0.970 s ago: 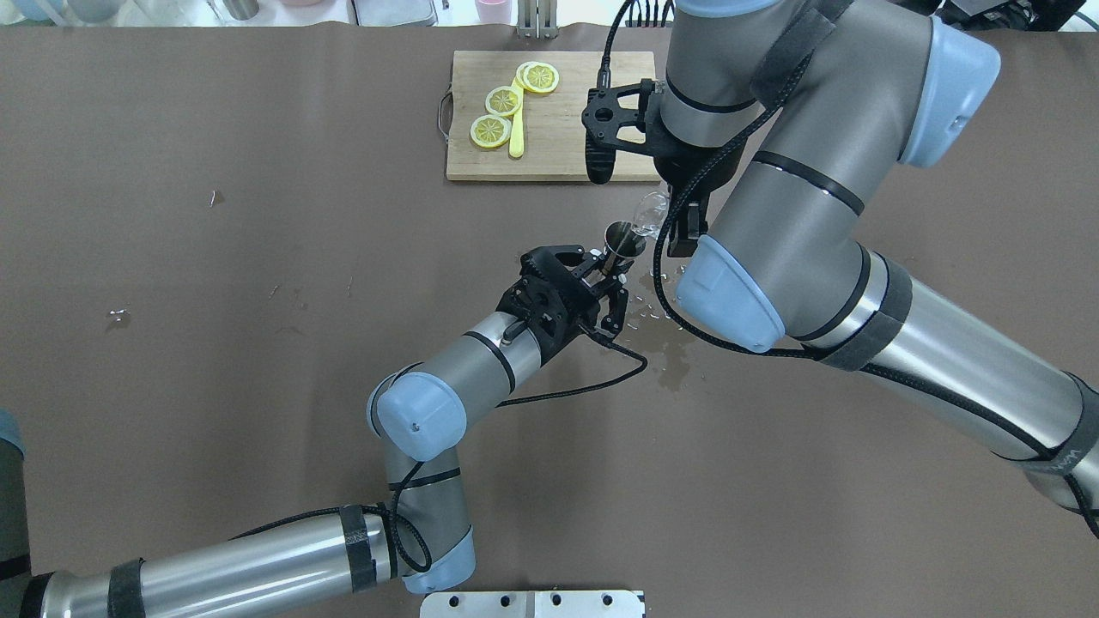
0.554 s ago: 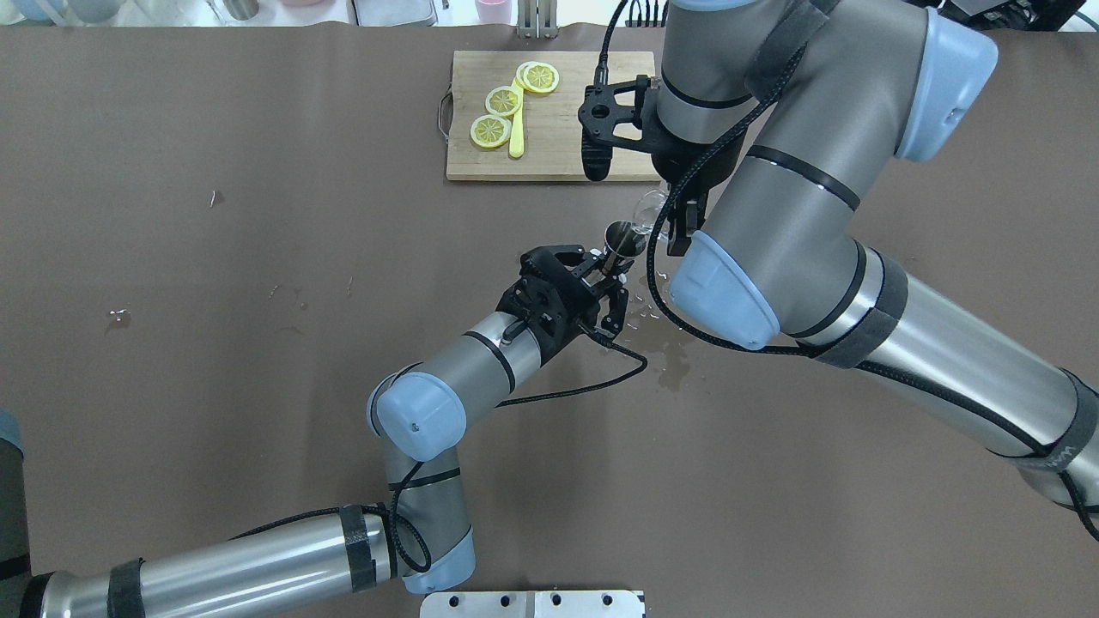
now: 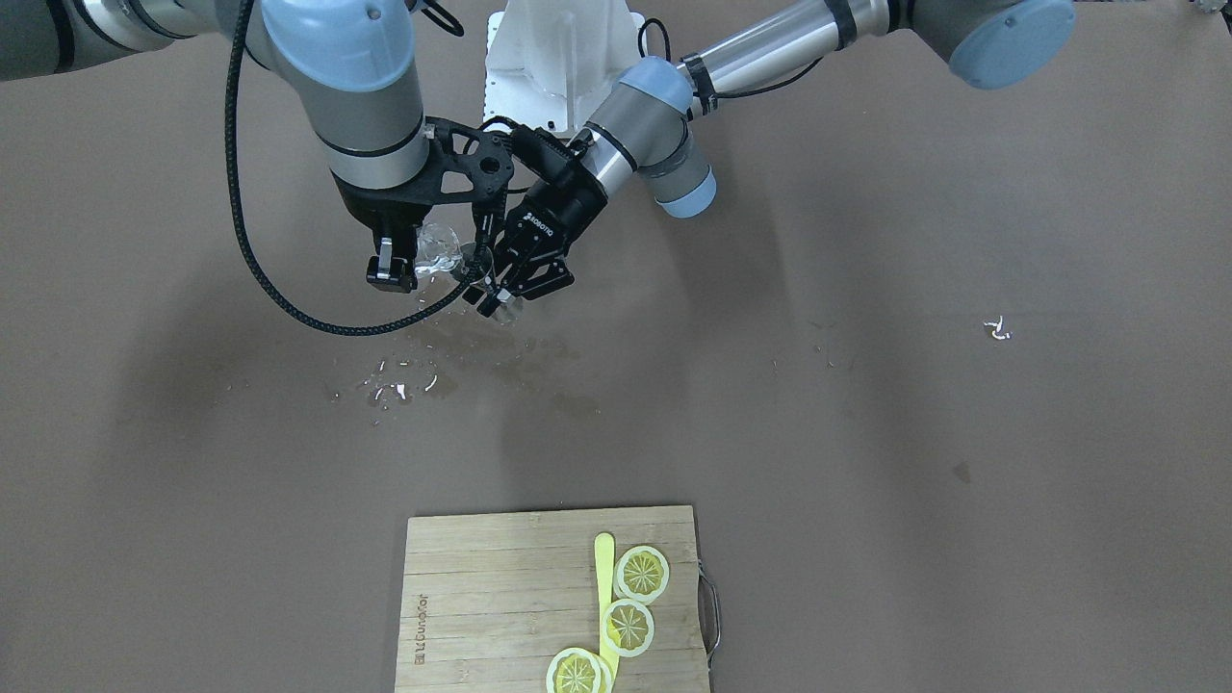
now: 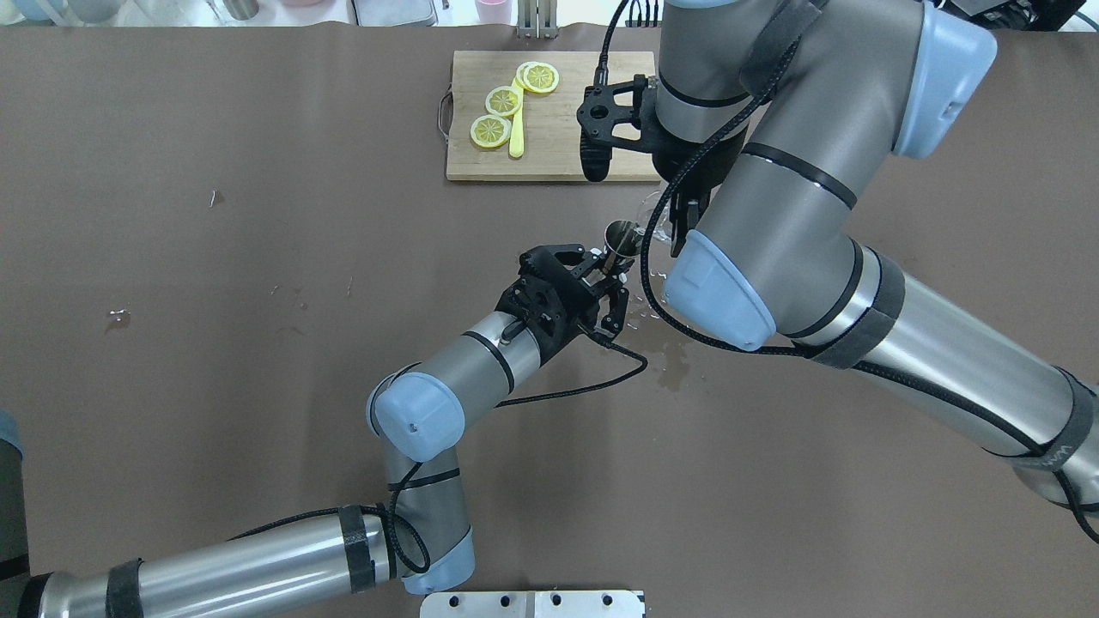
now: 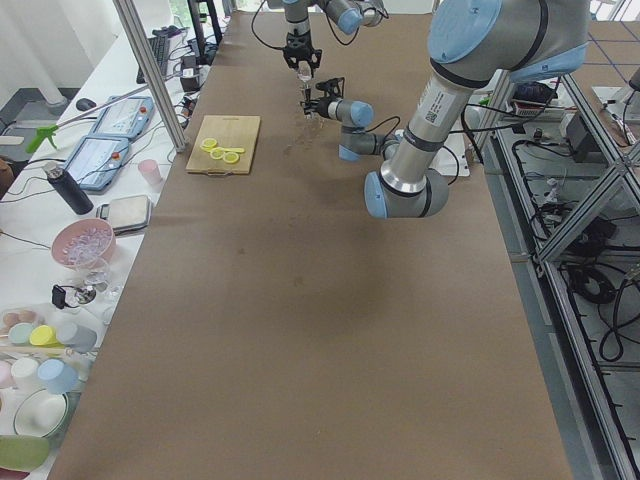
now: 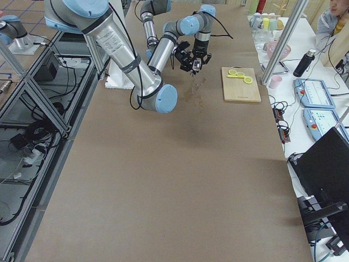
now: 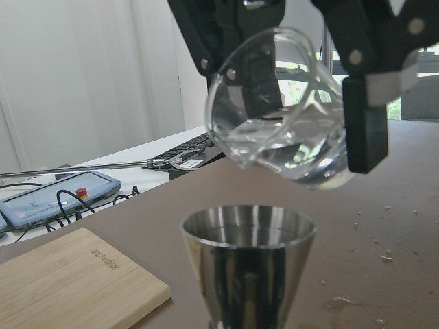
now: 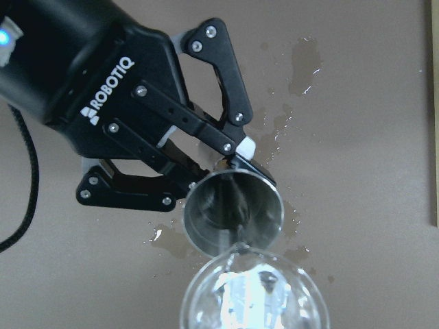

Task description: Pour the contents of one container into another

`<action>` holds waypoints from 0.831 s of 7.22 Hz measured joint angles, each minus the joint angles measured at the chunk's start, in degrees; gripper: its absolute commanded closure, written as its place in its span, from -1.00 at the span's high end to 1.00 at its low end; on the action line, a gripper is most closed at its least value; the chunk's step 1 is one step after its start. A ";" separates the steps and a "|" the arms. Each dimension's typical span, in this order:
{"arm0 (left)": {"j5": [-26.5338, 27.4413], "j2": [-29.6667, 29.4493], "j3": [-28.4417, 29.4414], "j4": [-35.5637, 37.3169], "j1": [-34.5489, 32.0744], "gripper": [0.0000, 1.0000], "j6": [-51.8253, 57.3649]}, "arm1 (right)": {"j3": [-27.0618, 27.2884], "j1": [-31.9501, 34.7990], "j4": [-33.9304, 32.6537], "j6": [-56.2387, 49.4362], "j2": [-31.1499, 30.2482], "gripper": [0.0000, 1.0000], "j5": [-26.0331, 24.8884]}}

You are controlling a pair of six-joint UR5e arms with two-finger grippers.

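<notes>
The right gripper (image 3: 433,258) is clamped on a clear, rounded glass beaker (image 7: 281,130), one finger on either side of its wall. It holds the beaker tipped, spout down, just above the mouth of a polished steel cone-shaped jigger (image 7: 247,253). The left gripper (image 8: 218,170) pinches that jigger low on its cone and keeps it upright above the brown bench (image 4: 258,343).

Judging by this, the pour itself is the step in hand. Clear liquid lies pooled against the beaker's lower side, right at the lip. The right wrist view hints at a thin thread falling into the jigger, though I cannot be sure of it. The next move calls for a slow, small increase in tilt, with the spout kept centred over the narrow rim and the jigger held level. Wet patches and droplets (image 3: 399,390) on the bench beneath show how little margin there is.

Counted:
- one beaker
- one jigger
- one wooden cutting board (image 4: 567,146) at the far side
- three lemon slices (image 4: 503,100) in plain sight on the board, perhaps a fourth tucked under one
- one pale yellow flat stick (image 4: 516,133)
</notes>
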 measured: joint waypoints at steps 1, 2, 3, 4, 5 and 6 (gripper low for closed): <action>0.00 0.02 -0.14 -0.02 0.02 -1.00 -0.01 | 0.00 -0.08 -0.46 0.01 0.02 -1.00 -0.08; 0.00 0.03 -0.20 -0.03 0.06 -1.00 -0.03 | 0.00 -0.18 -0.68 -0.02 0.02 -1.00 -0.26; 0.00 0.03 -0.22 -0.03 0.07 -1.00 -0.01 | 0.00 -0.43 -0.77 -0.03 0.02 -1.00 -0.67; 0.00 0.07 -0.24 -0.03 0.07 -1.00 0.00 | -0.04 -0.71 -0.80 0.00 0.03 -1.00 -1.04; 0.00 0.08 -0.24 -0.03 0.04 -1.00 0.01 | -0.07 -0.88 -0.81 0.02 0.03 -1.00 -1.29; 0.00 0.07 -0.24 -0.03 0.03 -1.00 0.01 | -0.07 -1.01 -0.82 0.03 0.03 -1.00 -1.42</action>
